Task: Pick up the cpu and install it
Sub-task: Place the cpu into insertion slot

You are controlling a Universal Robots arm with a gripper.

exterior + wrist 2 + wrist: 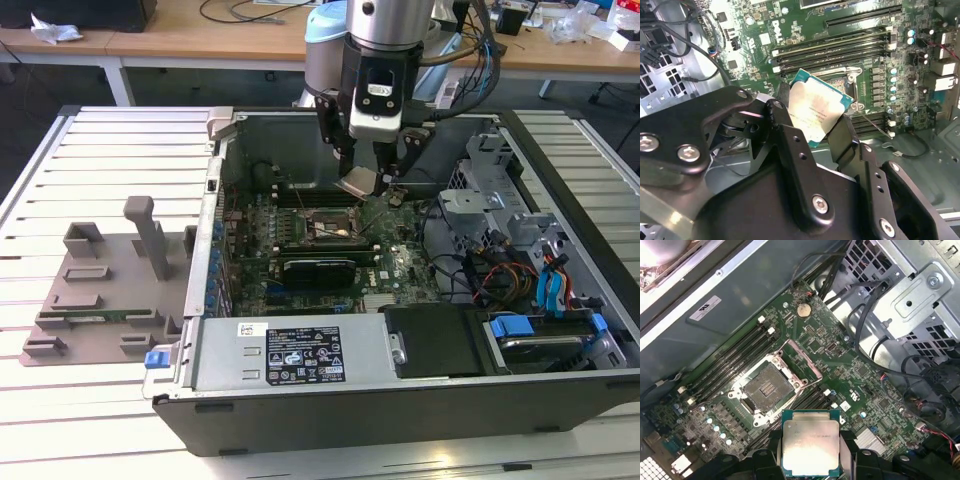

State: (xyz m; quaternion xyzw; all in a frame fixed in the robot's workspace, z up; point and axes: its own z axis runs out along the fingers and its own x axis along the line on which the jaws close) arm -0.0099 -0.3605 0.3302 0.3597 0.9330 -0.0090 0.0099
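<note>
Gripping the cpu (pixel 811 447) by its edges, the pincer (pixel 365 180) holds it tilted over the motherboard (pixel 865 380) inside the open computer case (pixel 400 405), near but clear of the bare, unlatched socket (pixel 765 390), so the pickup looks done while the chip is not yet seated in that socket

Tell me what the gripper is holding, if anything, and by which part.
The gripper holds the cpu, pinched by two opposite edges, over the motherboard.

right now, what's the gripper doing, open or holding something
gripper: shut on the small flat square silver-topped cpu, held above the green motherboard.
</note>
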